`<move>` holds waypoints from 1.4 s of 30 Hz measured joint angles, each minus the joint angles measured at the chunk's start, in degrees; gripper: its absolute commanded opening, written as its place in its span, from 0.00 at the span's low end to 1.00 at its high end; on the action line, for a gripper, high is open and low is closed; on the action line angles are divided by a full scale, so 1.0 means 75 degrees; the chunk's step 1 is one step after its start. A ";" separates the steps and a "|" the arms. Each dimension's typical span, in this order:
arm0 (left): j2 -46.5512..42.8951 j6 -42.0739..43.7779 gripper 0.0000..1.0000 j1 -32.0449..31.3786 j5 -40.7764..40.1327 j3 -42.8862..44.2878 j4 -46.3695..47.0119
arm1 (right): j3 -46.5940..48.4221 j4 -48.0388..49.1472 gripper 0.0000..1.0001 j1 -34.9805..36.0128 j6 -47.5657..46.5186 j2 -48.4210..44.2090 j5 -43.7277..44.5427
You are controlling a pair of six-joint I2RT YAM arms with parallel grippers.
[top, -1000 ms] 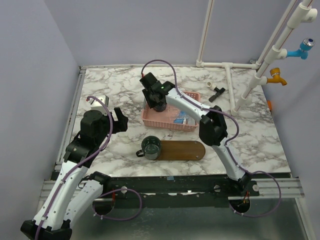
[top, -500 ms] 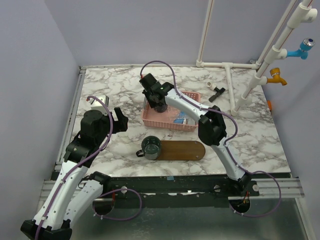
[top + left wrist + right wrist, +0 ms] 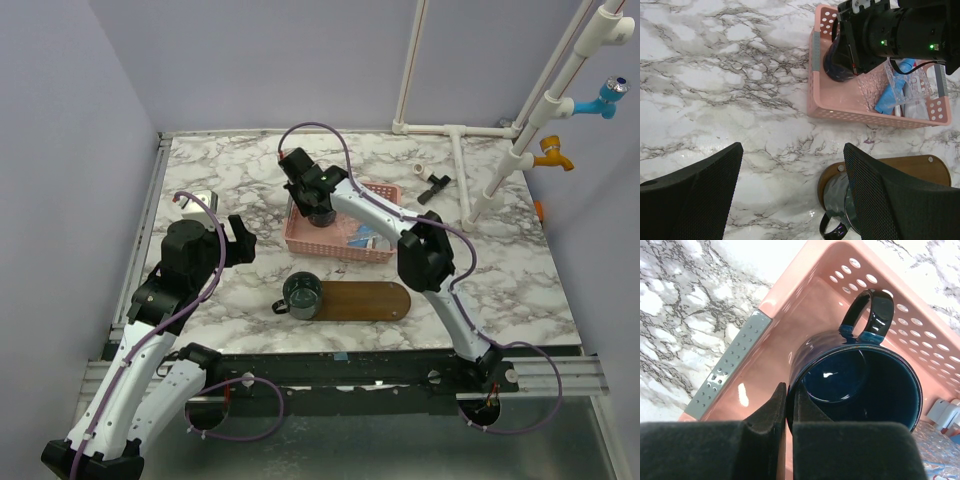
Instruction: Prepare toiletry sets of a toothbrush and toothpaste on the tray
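1. Left gripper (image 3: 792, 150) hangs over bare marble surface (image 3: 715, 75), left of everything else; fingers (image 3: 690, 195) wide apart, holding nothing.
2. Dark mug (image 3: 301, 293) stands on left end of tray (image 3: 370, 300), handle pointing left over the edge.
3. Tray: dark wooden oblong, lies lengthwise near front edge of the surface, just in front of pink basket (image 3: 860, 102); the rest of the board is bare.
4. Right gripper (image 3: 789, 395) reaches into left end of the basket; fingers clamped on rim of dark blue mug (image 3: 855, 385), one outside the wall, one inside.
5. Blue and clear wrapped packets (image 3: 890, 95) lie in right part of the basket; contents not legible.
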 measured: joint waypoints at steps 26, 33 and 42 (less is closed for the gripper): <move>-0.0070 -0.0003 0.82 0.0000 0.0000 0.0000 -0.0006 | -0.3322 0.0513 0.01 0.0052 -0.1107 -0.4232 -0.0699; -0.0152 -0.0003 0.82 0.0000 0.0105 -0.0003 0.0003 | -0.5027 0.0589 0.01 0.0420 -0.1888 -0.5904 -0.1725; -0.0119 -0.0003 0.82 0.0000 0.0481 -0.0003 0.0006 | -0.5794 -0.0029 0.01 0.0705 -0.2777 -0.7236 -0.2672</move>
